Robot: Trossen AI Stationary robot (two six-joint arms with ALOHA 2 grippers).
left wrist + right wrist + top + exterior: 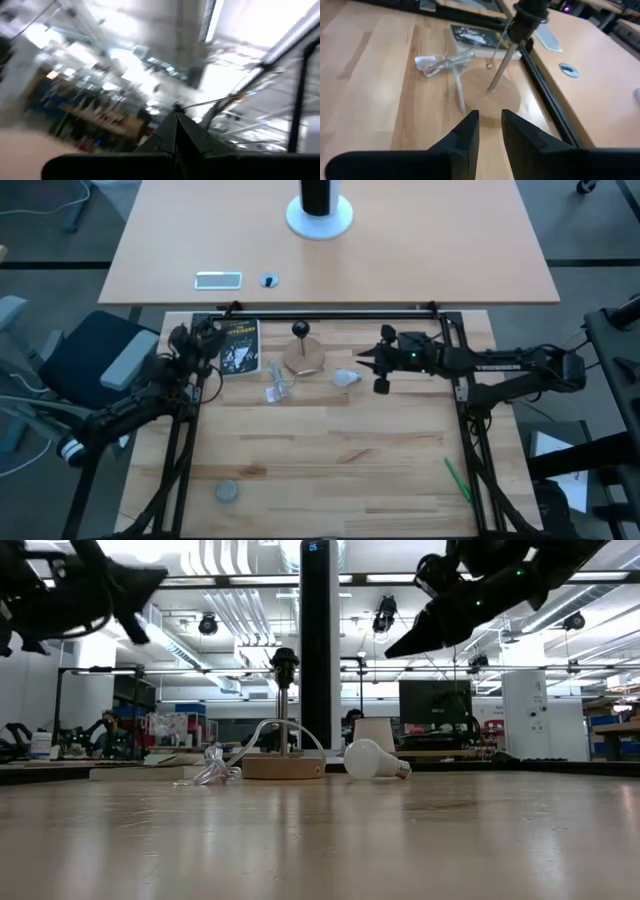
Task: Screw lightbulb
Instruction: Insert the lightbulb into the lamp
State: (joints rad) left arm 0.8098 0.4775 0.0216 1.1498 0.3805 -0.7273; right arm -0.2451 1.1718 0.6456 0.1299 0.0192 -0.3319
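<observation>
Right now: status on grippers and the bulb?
Right gripper open, empty, raised near the lamp stand. Left gripper shut, moving above the table's left edge. Bulb lying on the table, not in the socket. Clear cord beside the stand.

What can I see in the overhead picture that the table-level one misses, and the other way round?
Only the overhead view shows the whole table, with a green stick and a small grey disc near the front, a dark booklet at the back, and both arms reaching in from the sides. Only the table-level view shows the room behind, with its ceiling lights and monitor. Both show the lightbulb lying on its side beside the lamp's round wooden base, the clear plastic piece, and the right gripper raised above the table.
</observation>
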